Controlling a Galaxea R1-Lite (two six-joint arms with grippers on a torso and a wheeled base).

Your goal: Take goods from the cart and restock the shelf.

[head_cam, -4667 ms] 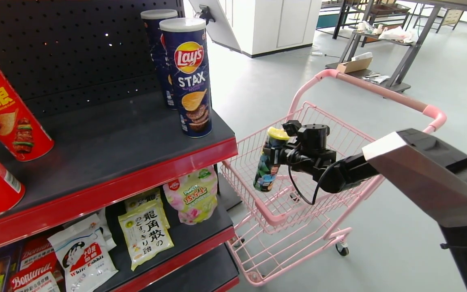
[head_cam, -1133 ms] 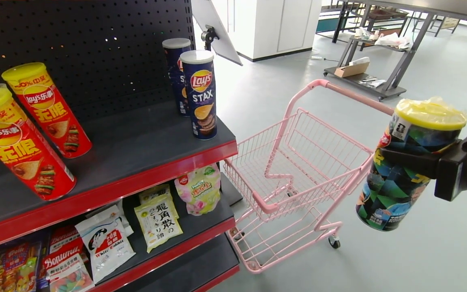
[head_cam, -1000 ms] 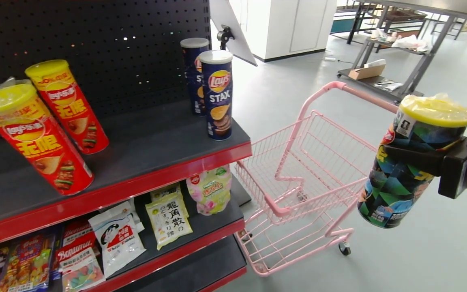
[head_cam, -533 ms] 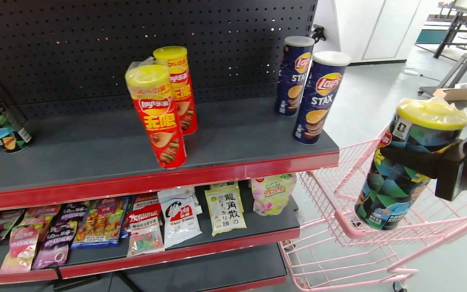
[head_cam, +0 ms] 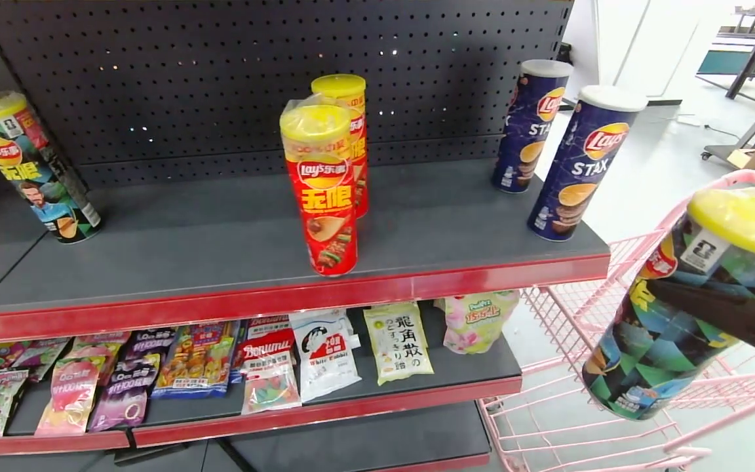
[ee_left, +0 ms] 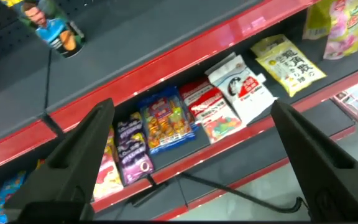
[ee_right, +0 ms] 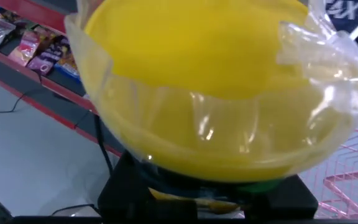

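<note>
While the shelf (head_cam: 286,295) is standing well to the left of the right gripper (head_cam: 718,308), its upper tier is carrying five canisters and its lower tier is carrying flat snack bags (head_cam: 187,360).

Entry: pink cart (head_cam: 751,176), sitting just behind and below the right fingers.

Entry: patterned canister (head_cam: 639,354), yellow-lidded, hanging tilted over the cart and off the shelf. The right fingers are pinching its body just under the lid.

Entry: blue canisters (head_cam: 577,164), two, standing at the shelf end nearest the right fingers.

Entry: red canisters (head_cam: 322,190), two, standing one behind the other, farther from those fingers.

Entry: matching canister (head_cam: 30,167), standing at the far end, well apart from them.

Entry: left gripper (ee_left: 191,109), its fingers (ee_left: 79,155) standing spread wide and holding nothing, with the snack bags lying beyond the gap.
</note>
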